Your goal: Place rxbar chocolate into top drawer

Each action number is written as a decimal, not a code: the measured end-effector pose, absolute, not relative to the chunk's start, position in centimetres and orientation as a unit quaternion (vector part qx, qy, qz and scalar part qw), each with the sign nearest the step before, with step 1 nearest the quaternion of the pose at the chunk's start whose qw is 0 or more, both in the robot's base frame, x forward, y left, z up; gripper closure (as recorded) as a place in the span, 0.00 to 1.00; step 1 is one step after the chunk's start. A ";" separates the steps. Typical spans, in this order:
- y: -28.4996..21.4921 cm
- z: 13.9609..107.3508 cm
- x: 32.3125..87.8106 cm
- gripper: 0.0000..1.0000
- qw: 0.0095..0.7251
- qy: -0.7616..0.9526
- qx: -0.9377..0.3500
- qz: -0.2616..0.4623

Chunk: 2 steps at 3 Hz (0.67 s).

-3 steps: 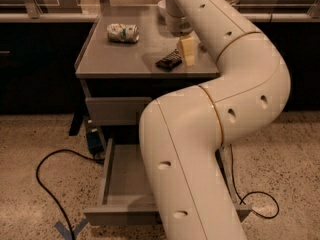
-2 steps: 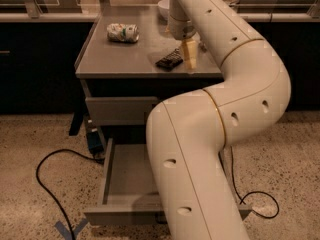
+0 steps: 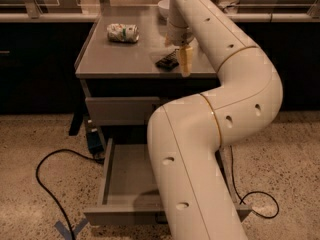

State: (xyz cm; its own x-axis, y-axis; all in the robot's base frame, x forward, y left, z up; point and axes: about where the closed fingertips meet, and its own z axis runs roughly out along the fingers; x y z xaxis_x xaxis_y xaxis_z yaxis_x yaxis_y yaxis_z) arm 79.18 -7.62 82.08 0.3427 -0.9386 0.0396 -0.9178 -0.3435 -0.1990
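My white arm (image 3: pixel 215 134) rises through the view and bends over the grey cabinet (image 3: pixel 125 59). A lower drawer (image 3: pixel 125 176) stands pulled out; the top drawer (image 3: pixel 120 110) above it looks closed. A white and green can (image 3: pixel 122 32) lies on its side at the cabinet top's back left. My gripper (image 3: pixel 183 64) hangs near the front edge, spread wide. The rxbar chocolate (image 3: pixel 166 61) lies just beside it.

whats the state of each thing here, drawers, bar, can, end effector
rxbar chocolate: lying flat on the cabinet top, not in any drawer
top drawer: shut
lower drawer: pulled out
can: lying on its side
end effector: low over the cabinet top, right beside the bar
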 end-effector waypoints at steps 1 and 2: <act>-7.5 81.7 79.7 0.41 0.076 0.568 -0.816 -0.077; -7.5 81.7 79.7 0.66 0.076 0.568 -0.816 -0.077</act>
